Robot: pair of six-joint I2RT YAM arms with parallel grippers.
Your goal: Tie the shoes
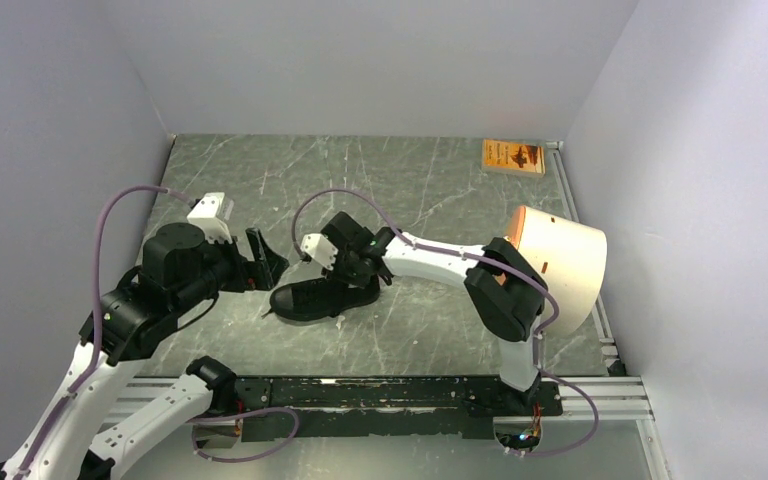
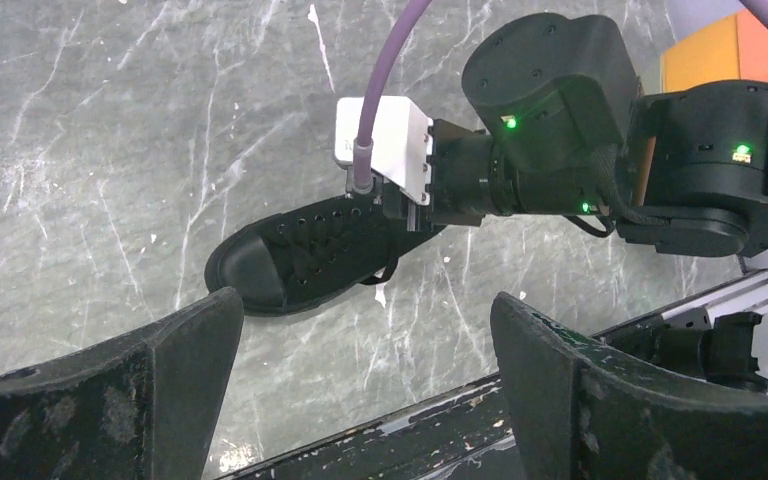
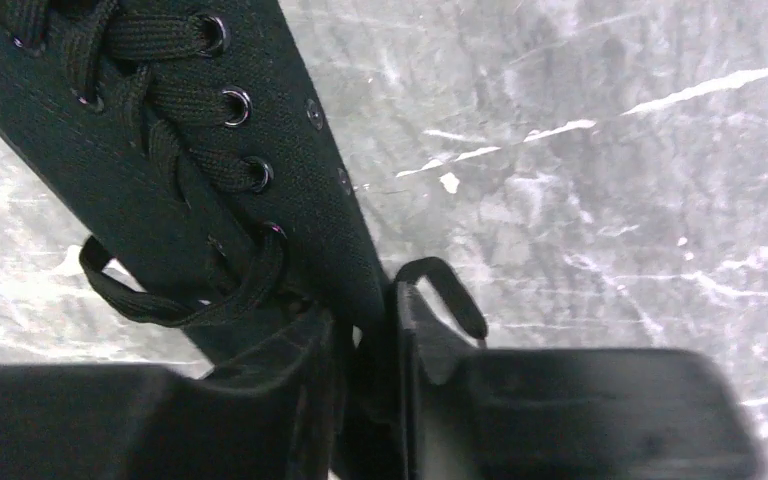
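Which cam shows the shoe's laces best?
Right wrist: laces and eyelets show large in the upper left, each crossing clear, a loop hanging loose. Left wrist shows most of the shoe, but the laces are tiny. Top view: the right gripper hides most of them.

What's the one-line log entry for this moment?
left hand: open, near toe | right hand: shut on collar of black canvas shoe | laces: loose

White arm links (image 1: 430, 258), black joint housings (image 1: 505, 290), purple cables (image 2: 362, 130) clipped on, green LEDs (image 2: 509, 122) lit, white wrist boxes (image 2: 400, 140), black fingers (image 2: 580, 400).
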